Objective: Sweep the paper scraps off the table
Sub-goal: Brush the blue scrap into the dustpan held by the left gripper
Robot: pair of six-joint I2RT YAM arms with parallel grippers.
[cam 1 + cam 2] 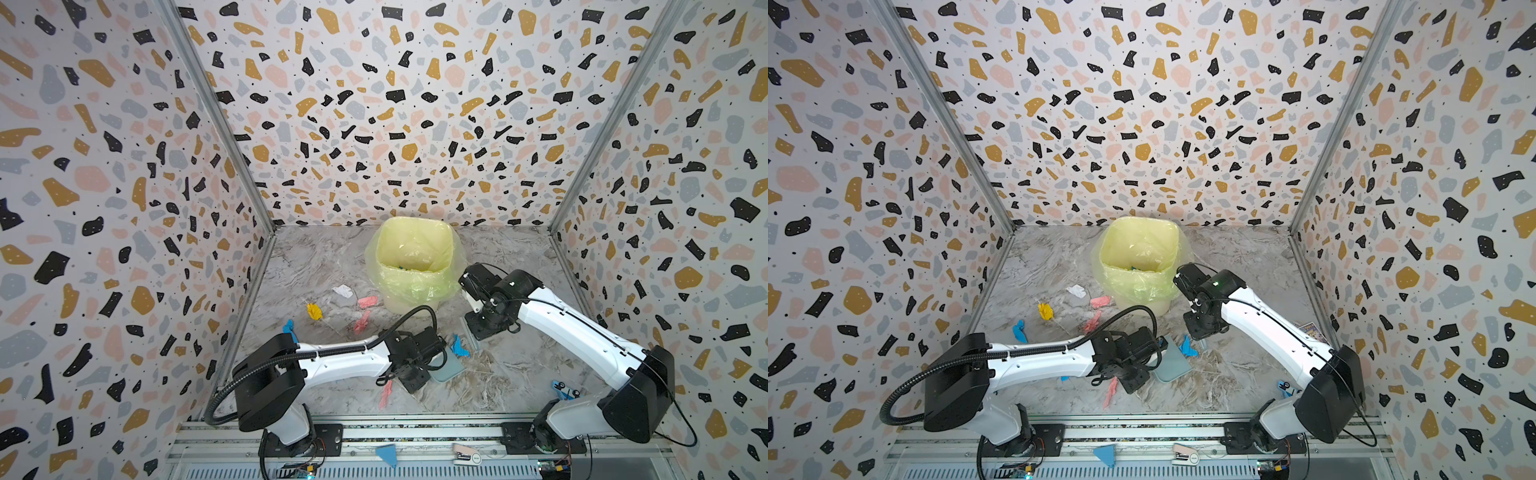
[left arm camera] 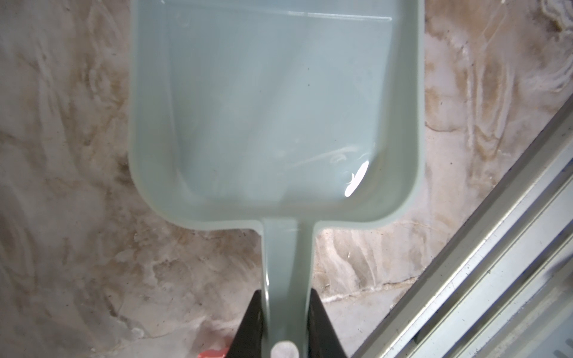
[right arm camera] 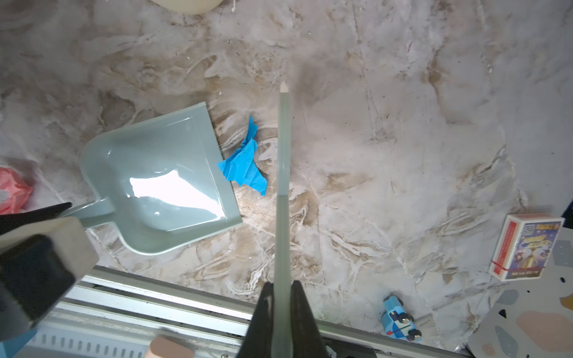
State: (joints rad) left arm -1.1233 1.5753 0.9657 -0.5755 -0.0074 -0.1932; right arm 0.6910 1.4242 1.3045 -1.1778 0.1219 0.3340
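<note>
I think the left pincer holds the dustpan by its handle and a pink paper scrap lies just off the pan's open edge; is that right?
Not quite: the scrap off the open edge is bright blue, not pink, as the right wrist view shows. The left pincer does hold the dustpan by its handle.

A lined bin (image 1: 413,266) blocks the table's (image 1: 519,249) back middle, with open room either side. A toy (image 3: 400,320) and card box (image 3: 524,248) crowd the right edge.

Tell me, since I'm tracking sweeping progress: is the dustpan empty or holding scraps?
Empty. Both wrist views show the dustpan bare inside; a blue scrap lies on the table just outside its lip.
</note>
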